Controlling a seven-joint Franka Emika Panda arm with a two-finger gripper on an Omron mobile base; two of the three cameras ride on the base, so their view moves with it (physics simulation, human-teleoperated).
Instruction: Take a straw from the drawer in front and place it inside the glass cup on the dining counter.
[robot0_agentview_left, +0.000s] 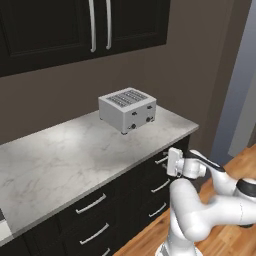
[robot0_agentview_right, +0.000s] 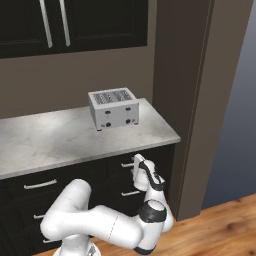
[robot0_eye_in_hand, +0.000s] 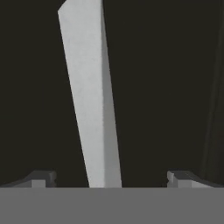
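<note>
Your fingers (robot0_eye_in_hand: 43, 178) are spread wide, grasping nothing; the drawer (robot0_eye_in_hand: 175, 87) handle (robot0_eye_in_hand: 89, 100) runs between them, nearer the left one, against its black front.

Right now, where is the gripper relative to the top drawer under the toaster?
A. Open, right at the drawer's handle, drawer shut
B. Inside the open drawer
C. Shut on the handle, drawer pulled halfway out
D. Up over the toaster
A: in the hand view the silver handle stands between the spread fingertips of the gripper, and the drawer front sits flush with its neighbours below the toaster.
</note>
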